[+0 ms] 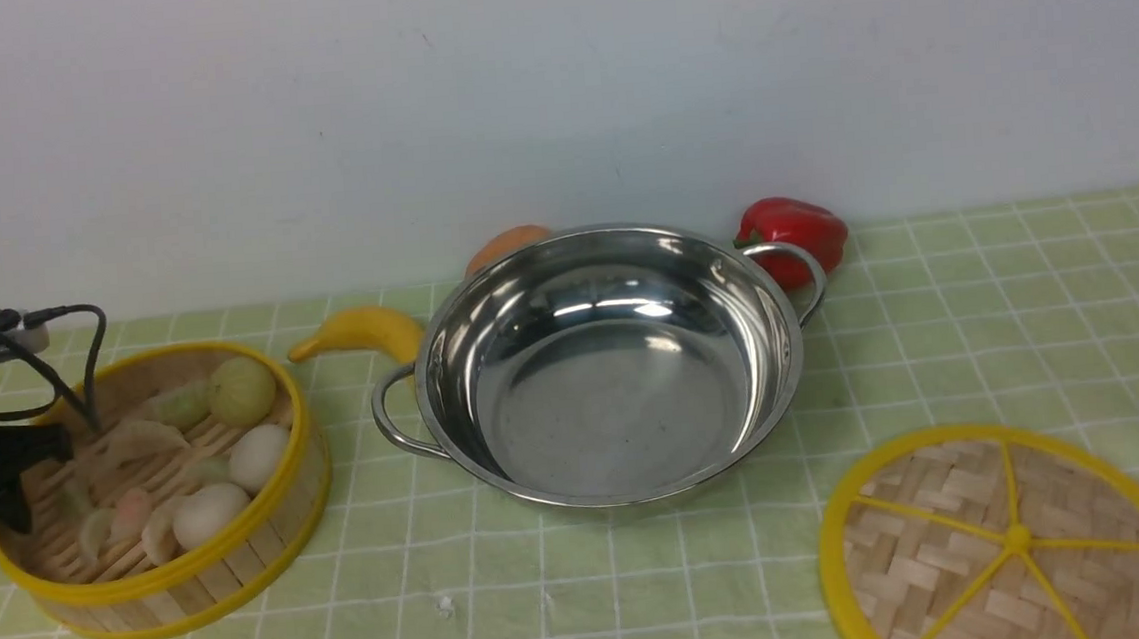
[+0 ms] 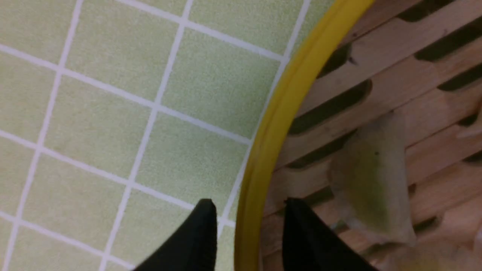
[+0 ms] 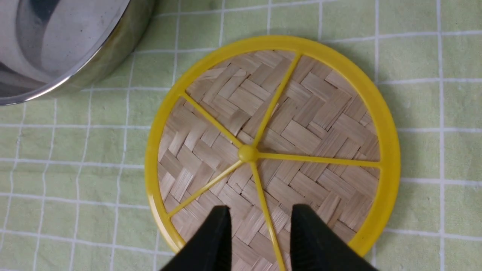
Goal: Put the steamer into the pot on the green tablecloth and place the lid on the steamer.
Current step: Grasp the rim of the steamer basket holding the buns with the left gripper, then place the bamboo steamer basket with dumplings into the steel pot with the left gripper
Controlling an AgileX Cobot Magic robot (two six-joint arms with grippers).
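The steamer (image 1: 208, 573), holding toy buns and dumplings, sits at the left on the green tablecloth (image 1: 589, 599). My left gripper (image 2: 248, 205) is open and straddles the steamer's yellow rim (image 2: 278, 113): one finger (image 2: 201, 233) is outside over the cloth, the other inside by a dumpling (image 2: 371, 180). The empty steel pot (image 1: 615, 396) stands in the middle. The lid (image 1: 1011, 539) lies flat at the front right. My right gripper (image 3: 260, 210) hovers open over the lid (image 3: 301, 124), its fingers either side of a spoke.
A banana (image 1: 360, 331) lies behind the pot's left handle. An orange fruit (image 1: 509, 243) and a red pepper (image 1: 794, 234) sit behind the pot against the white wall. Black cables (image 1: 80, 344) hang over the steamer's far left side.
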